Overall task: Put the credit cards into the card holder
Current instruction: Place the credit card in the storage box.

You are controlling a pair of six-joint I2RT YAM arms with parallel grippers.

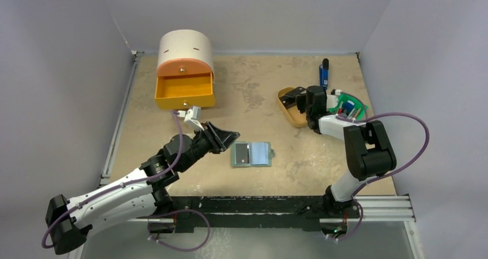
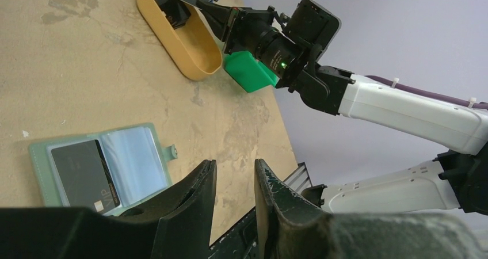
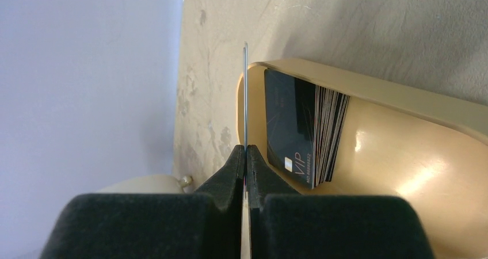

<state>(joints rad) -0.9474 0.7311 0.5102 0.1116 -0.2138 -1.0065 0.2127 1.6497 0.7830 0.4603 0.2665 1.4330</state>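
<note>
Right claw: your right claw (image 3: 246,152) is pinched shut on one thin card (image 3: 246,98), seen edge-on and standing clear above the tan tray (image 3: 403,95).
Remaining cards: a stack of cards (image 3: 305,129) leans on edge inside that tray, at the far right of the table.
Card holder: the card holder (image 1: 262,152) lies open and flat near the middle of the table, with one black card (image 2: 83,172) already in its left pocket.
Left claw: your left claw (image 2: 233,167) hangs just left of the holder, jaws partly apart, gripping nothing.
Key relation: the holder lies to the left of and nearer than the right claw, well apart from it. Its long axis runs left to right.
Nearer arm: the left arm is closer to the holder, but the right one has the card.
Next move, as I judge it: open the right claw and let the card go at the tan tray.
</note>
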